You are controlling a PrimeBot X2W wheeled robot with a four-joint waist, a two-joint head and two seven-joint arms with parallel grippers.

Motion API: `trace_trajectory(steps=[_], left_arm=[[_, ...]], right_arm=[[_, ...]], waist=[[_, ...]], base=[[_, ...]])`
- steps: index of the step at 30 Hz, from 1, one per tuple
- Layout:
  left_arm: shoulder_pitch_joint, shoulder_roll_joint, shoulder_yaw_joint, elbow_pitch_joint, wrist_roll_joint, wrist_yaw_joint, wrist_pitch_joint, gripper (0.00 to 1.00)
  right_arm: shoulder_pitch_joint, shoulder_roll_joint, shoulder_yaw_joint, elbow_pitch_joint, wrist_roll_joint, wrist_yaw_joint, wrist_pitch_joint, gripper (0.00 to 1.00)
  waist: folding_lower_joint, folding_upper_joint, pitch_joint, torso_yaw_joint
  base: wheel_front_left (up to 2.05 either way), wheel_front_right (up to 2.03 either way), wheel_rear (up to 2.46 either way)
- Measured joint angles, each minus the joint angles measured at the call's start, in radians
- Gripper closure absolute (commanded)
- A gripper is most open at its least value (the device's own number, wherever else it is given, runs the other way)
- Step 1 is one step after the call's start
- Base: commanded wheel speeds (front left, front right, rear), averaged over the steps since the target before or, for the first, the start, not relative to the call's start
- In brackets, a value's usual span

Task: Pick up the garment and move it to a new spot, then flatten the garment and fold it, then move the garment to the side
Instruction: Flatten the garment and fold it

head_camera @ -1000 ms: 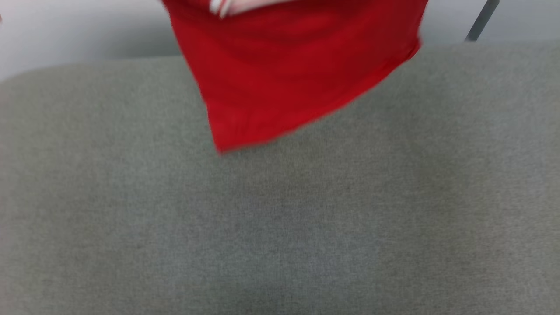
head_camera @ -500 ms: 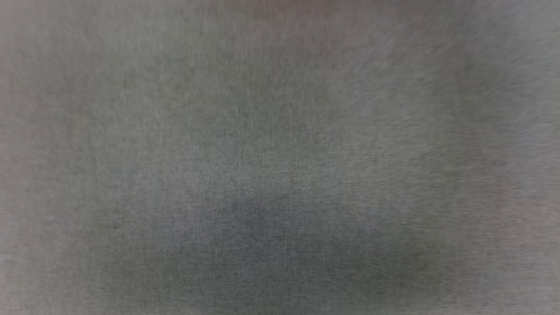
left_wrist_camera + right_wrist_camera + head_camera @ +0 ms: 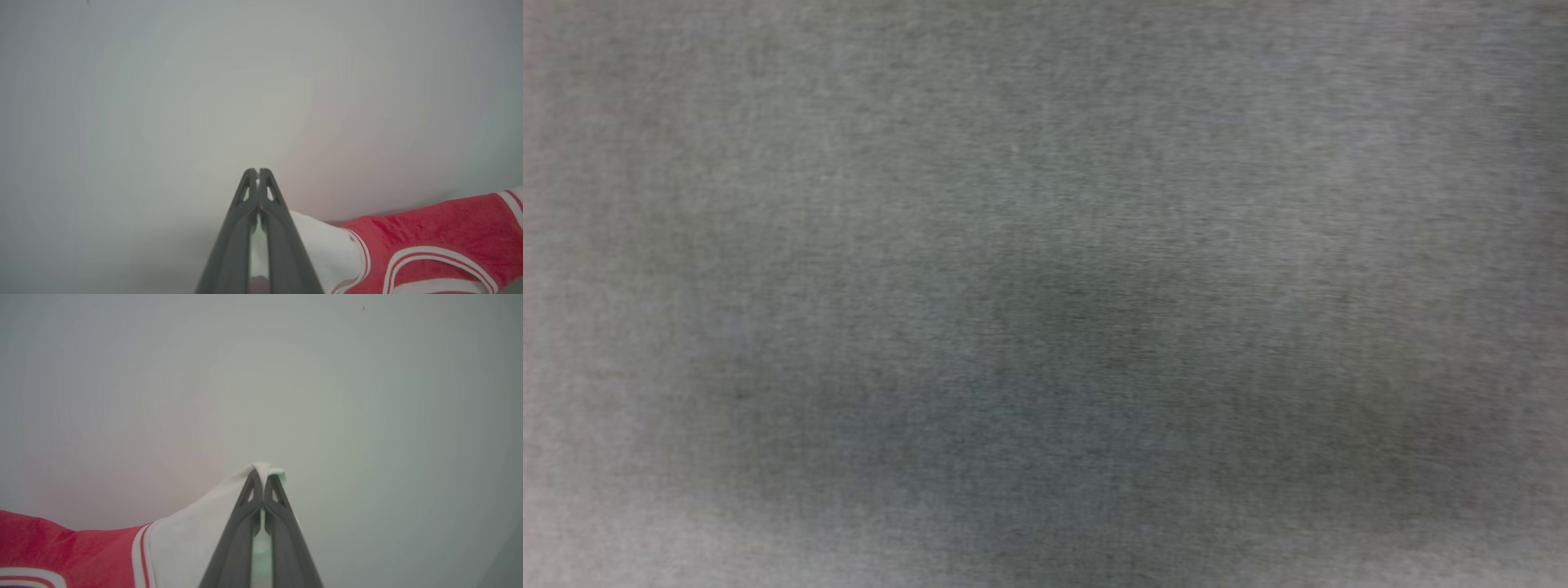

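Background: a plain pale wall [image 3: 163, 81] stands behind both wrist views; the head view looks down on a blurred grey woven surface [image 3: 1045, 163].
Left end effector: the left end effector [image 3: 258, 171] has its two dark fingers pressed together, with white cloth showing in the slit between them, so it grips a white sleeve [image 3: 322, 249].
Right end effector: the right end effector [image 3: 263, 473] is pinched closed on the other white sleeve [image 3: 192, 539], and a small fold of cloth pokes out past the fingertips.
Garment: the garment [image 3: 429, 228], red with white-and-red striped trim, stretches away from each grip toward the other arm. It appears to hang between the two, raised in front of the wall.
Step in hand: probably carrying or spreading the garment before laying it flat.
Risk, slipping: each hold is only a thin pinch of sleeve. A quick swing or a pull apart could drag the cloth out of one grip, leaving the garment dangling from one side.
Risk, bunching: if the arms lower unevenly or too close together, the body could land creased or doubled under.
Risk, sight: the head view is blurred, so placement on the surface may be misjudged.
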State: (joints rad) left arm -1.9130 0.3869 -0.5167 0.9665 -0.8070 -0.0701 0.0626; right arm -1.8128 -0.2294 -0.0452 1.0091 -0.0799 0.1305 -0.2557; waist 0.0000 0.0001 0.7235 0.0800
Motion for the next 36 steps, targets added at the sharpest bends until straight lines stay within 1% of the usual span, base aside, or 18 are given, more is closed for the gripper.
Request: trace_trajectory(steps=[2, 4, 5, 6, 9, 11, 14, 16, 19, 22, 25, 27, 30, 34, 36], left_arm=[[0.033, -0.015, -0.013, 0.037, -0.011, -0.022, 0.014, 1.0], [0.049, -0.021, -0.017, 0.051, -0.018, -0.028, 0.029, 1.0], [0.085, -0.025, -0.03, 0.07, -0.025, -0.038, 0.054, 1.0], [0.085, -0.025, -0.03, 0.07, -0.025, -0.038, 0.054, 1.0], [0.128, -0.024, -0.055, 0.082, -0.035, -0.049, 0.11, 1.0], [0.167, -0.015, -0.071, 0.082, -0.047, -0.053, 0.156, 1.0], [0.253, -0.001, -0.085, 0.072, -0.074, -0.054, 0.198, 1.0], [0.311, 0.021, -0.102, 0.045, -0.079, -0.055, 0.219, 1.0], [0.413, 0.056, -0.121, -0.016, -0.099, -0.058, 0.226, 1.0], [0.544, 0.089, -0.133, -0.082, -0.121, -0.058, 0.228, 1.0], [0.679, 0.122, -0.142, -0.167, -0.138, -0.055, 0.229, 1.0], [0.774, 0.149, -0.139, -0.244, -0.157, -0.032, 0.236, 1.0], [0.92, 0.203, -0.133, -0.389, -0.182, 0.025, 0.244, 1.0], [1.116, 0.29, -0.117, -0.636, -0.215, 0.134, 0.258, 1.0], [1.209, 0.337, -0.104, -0.763, -0.233, 0.196, 0.267, 1.0]], right_arm=[[0.01, 0.017, 0.018, 0.021, 0.041, 0.0, -0.003, 1.0], [0.024, 0.02, 0.038, 0.031, 0.053, 0.0, -0.004, 1.0], [0.062, 0.03, 0.057, 0.059, 0.108, 0.0, -0.002, 1.0], [0.062, 0.03, 0.057, 0.059, 0.108, 0.0, -0.002, 1.0], [0.095, 0.026, 0.097, 0.081, 0.197, 0.0, 0.043, 1.0], [0.125, 0.026, 0.123, 0.07, 0.272, 0.0, 0.082, 1.0], [0.215, 0.015, 0.184, 0.03, 0.38, 0.0, 0.165, 1.0], [0.282, -0.009, 0.229, -0.027, 0.446, 0.0, 0.221, 1.0], [0.393, -0.062, 0.285, -0.144, 0.554, 0.0, 0.303, 1.0], [0.562, -0.114, 0.33, -0.281, 0.671, 0.0, 0.406, 1.0], [0.737, -0.187, 0.356, -0.438, 0.745, 0.0, 0.492, 1.0], [0.855, -0.236, 0.351, -0.536, 0.767, 0.0, 0.537, 1.0], [1.032, -0.277, 0.328, -0.674, 0.8, 0.0, 0.612, 1.0], [1.251, -0.329, 0.271, -0.848, 0.811, 0.0, 0.71, 1.0], [1.347, -0.337, 0.232, -0.921, 0.814, 0.0, 0.758, 1.0]], waist=[[0.0, 0.0, 0.013, 0.024], [0.0, 0.0, 0.011, 0.029], [0.0, 0.0, 0.0, 0.037], [0.0, 0.0, 0.0, 0.037], [0.0, 0.0, -0.031, 0.047], [0.0, 0.0, -0.057, 0.051], [0.0, 0.0, -0.104, 0.052], [0.0, 0.0, -0.14, 0.049], [0.0, 0.0, -0.195, 0.042], [0.0, 0.0, -0.252, 0.035], [0.0, 0.0, -0.312, 0.028], [0.0, 0.0, -0.35, 0.024], [0.0, 0.0, -0.406, 0.017], [0.0, 0.0, -0.471, 0.008], [0.0, 0.0, -0.498, 0.004]], base=[[0.0, 0.0, 0.0], [0.0, 0.0, 0.0], [0.0, 0.0, 0.0], [0.0, 0.0, 0.0], [0.0, 0.0, 0.0], [0.0, 0.0, 0.0], [0.0, 0.0, 0.0], [0.0, 0.0, 0.0], [0.0, 0.0, 0.0], [0.0, 0.0, 0.0], [0.0, 0.0, 0.0], [0.0, 0.0, 0.0], [0.0, 0.0, 0.0], [0.0, 0.0, 0.0], [0.0, 0.0, 0.0]])
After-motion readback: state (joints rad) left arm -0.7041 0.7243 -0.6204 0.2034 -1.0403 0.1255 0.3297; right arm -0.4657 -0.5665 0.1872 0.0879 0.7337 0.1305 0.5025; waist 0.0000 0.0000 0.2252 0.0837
